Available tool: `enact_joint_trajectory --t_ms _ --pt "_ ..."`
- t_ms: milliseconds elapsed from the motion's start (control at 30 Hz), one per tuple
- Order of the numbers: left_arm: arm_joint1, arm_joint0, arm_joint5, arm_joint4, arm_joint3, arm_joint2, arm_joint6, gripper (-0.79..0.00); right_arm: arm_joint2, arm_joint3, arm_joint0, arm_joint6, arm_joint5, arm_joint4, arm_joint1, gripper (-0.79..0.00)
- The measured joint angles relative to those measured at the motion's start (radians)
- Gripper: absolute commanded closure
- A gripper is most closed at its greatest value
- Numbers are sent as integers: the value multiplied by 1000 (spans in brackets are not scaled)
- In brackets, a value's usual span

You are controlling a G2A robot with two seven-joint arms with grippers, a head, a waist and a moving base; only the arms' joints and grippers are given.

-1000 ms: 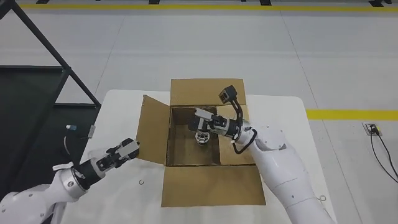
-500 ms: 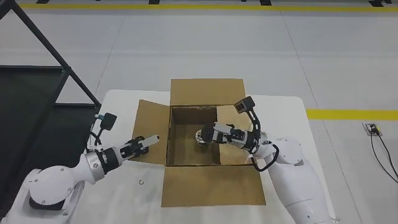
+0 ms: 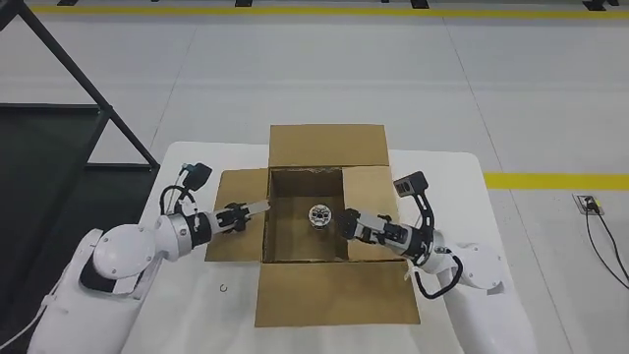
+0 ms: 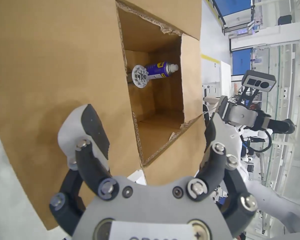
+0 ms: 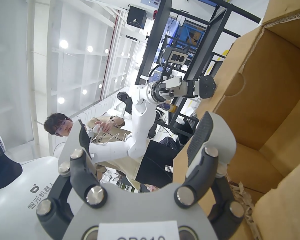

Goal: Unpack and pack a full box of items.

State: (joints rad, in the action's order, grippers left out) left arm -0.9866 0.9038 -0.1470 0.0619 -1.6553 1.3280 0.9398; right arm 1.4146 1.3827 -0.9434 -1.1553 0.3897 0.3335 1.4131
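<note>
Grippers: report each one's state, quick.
Left gripper: open, holding nothing.
Right gripper: open, holding nothing.

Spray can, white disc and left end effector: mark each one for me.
spray can (image 4: 158, 69), left wrist view, on its blue body.
white disc (image 4: 139, 76), left wrist view, on its centre hub.
left end effector (image 4: 151, 116), left wrist view, midway between its open fingertips.

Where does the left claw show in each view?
Top view: left claw over a side flap of the cardboard box.
Left wrist view: left claw up front, open, facing the box's opening.
Right wrist view: left claw farther off, by the box's far edge.
Shared landmark: the cardboard box.
</note>
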Motion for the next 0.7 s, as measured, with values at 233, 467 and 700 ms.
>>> enact_joint_trajectory --t_ms 233,467,700 --pt "-9 -60 -6 2 -1 -58 -1 -785 -2 30 -24 19 -4 -1 -12 -785" --pt "-25 -117 -12 1 4 -131 -20 -785 -2 70 -53 37 -4 -11 -25 -785" --pt "-50 -190 -24 -13 66 -227 -45 -785 -2 102 -98 66 6 -17 -36 -785"
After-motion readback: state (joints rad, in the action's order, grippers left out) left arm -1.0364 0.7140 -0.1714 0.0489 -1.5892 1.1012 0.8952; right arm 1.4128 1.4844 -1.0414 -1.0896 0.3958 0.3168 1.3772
